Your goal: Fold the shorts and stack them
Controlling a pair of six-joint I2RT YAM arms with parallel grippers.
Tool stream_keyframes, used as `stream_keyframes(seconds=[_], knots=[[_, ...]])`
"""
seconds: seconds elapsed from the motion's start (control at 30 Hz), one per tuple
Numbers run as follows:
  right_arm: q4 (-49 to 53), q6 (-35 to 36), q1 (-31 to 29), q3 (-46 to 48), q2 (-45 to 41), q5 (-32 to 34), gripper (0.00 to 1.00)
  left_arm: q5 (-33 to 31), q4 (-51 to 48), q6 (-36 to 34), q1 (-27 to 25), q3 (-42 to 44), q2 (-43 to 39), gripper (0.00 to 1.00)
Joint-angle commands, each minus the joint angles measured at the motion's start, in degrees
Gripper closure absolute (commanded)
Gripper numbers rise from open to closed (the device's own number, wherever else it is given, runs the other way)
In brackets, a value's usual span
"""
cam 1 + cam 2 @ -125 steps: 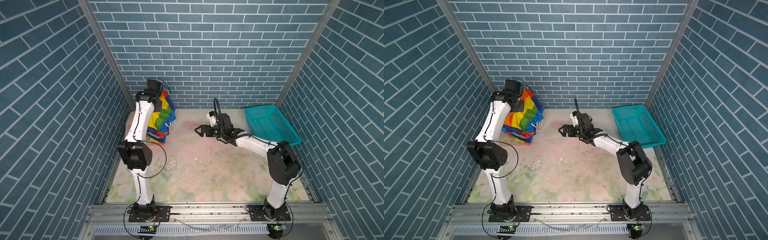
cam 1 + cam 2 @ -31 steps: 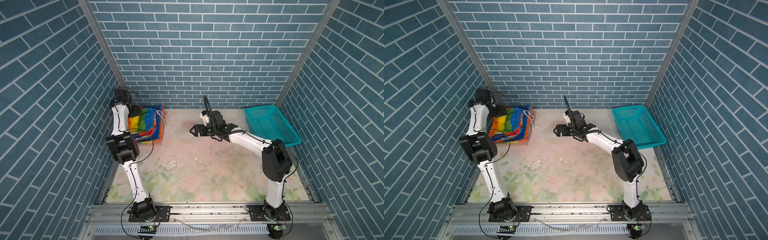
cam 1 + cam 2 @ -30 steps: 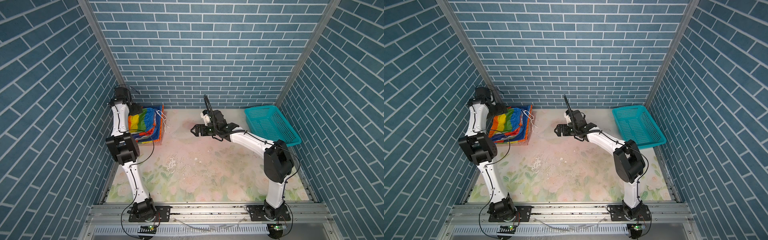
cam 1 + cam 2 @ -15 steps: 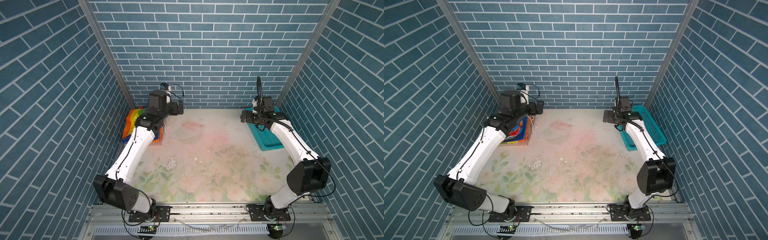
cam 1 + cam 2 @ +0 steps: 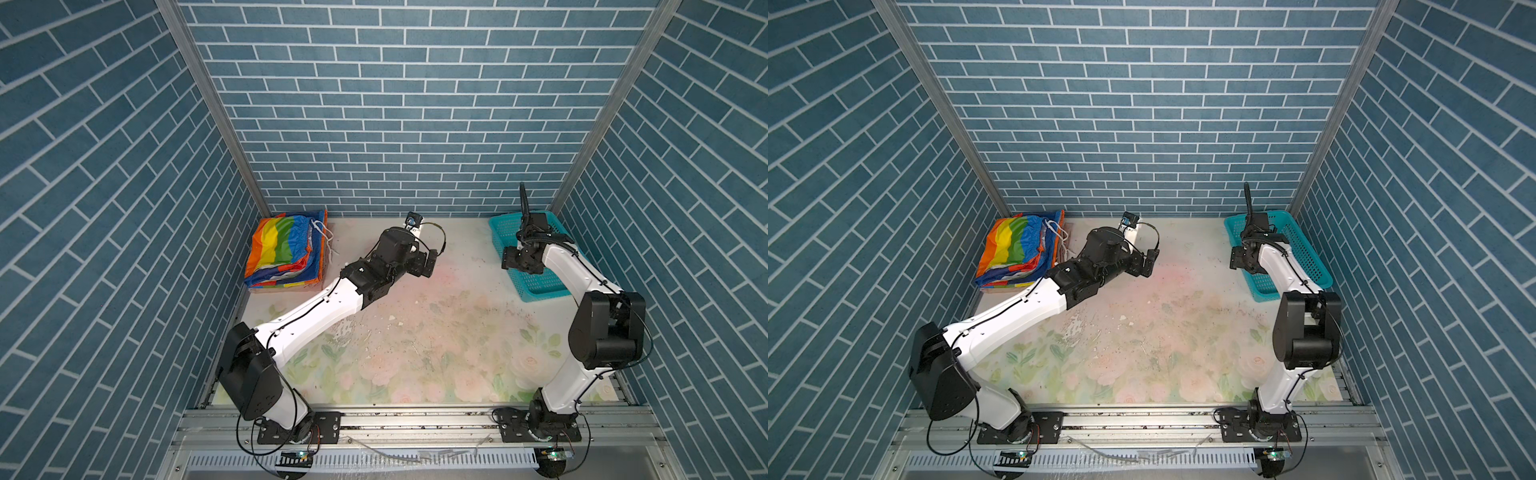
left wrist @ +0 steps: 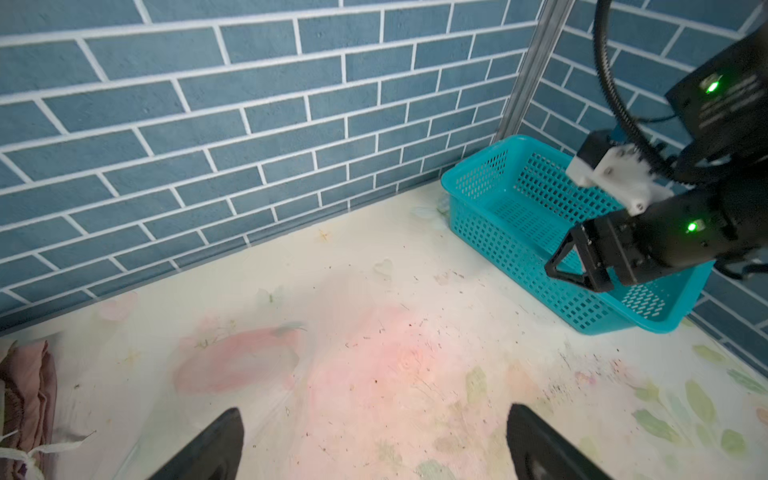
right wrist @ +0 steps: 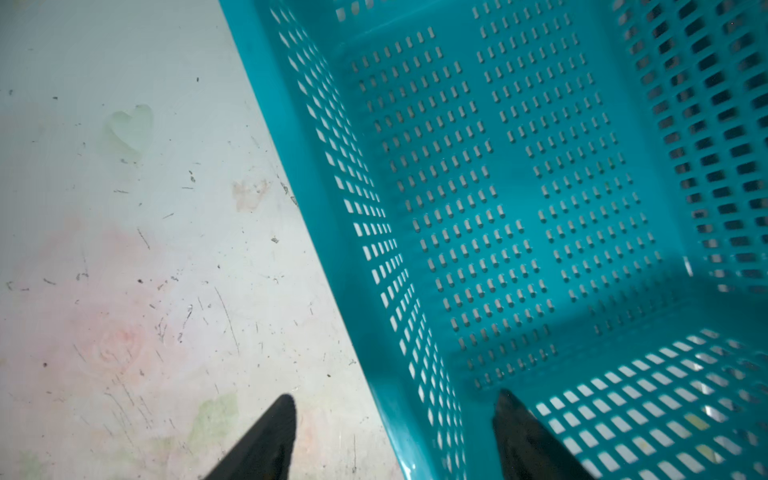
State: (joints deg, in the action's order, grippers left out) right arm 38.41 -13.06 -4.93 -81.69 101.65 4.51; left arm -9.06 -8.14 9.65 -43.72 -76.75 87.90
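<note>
In the far left corner, the shorts sit folded in one stack, rainbow pair on top. So the left gripper has backed off, wide and empty, and the right gripper swung over, jaws apart, straddling the basket wall. Folding looks done.

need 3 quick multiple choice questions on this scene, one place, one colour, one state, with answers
1. Where on the mat is the shorts pile? A far left corner B middle C near right corner
2. The basket's colour? A red B teal C white
3. The left claw is: A shut on shorts B open, empty C gripping the basket
Answers: A, the pile lies by the back wall at left; B, its mesh walls are teal; B, its fingers stand apart over bare mat.
</note>
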Motion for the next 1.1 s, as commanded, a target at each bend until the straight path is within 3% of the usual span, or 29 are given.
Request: stream_keyframes(seconds=[0.0, 0.3, 0.47, 0.63, 0.7, 0.97, 1.07], knots=[[-0.13, 0.25, -0.73, 0.22, 2.7, 0.01, 0.41, -0.88, 1.49, -0.16, 0.13, 0.97, 0.08, 0.0], [-3.66, -2.5, -7.87, 0.92, 2.64, -3.09, 0.83, -1.71, 0.88, -0.55, 0.83, 2.76, 0.78, 0.0], [-6.4, -9.24, -15.12, 0.31, 2.68, -5.55, 0.99, -2.18, 0.45, -0.51, 1.97, 4.37, -0.61, 0.0], [-18.77, -23.19, -21.57, 2.15, 3.39, -14.23, 0.99, -2.72, 0.28, -0.11, 4.34, 8.01, -4.12, 0.0], [-22.85, -27.76, -24.03, 1.6, 4.81, -14.77, 1.0, -2.82, 0.06, 0.17, 5.36, 9.7, -5.7, 0.0], [-26.31, -36.6, -31.66, -9.8, 17.02, -15.2, 0.98, -2.56, -0.32, 1.34, 8.88, 14.48, -11.11, 0.0], [-28.01, -39.52, -32.99, -11.8, 19.46, -14.94, 0.9, -2.67, 0.0, 1.64, 9.09, 15.69, -11.95, 0.01]])
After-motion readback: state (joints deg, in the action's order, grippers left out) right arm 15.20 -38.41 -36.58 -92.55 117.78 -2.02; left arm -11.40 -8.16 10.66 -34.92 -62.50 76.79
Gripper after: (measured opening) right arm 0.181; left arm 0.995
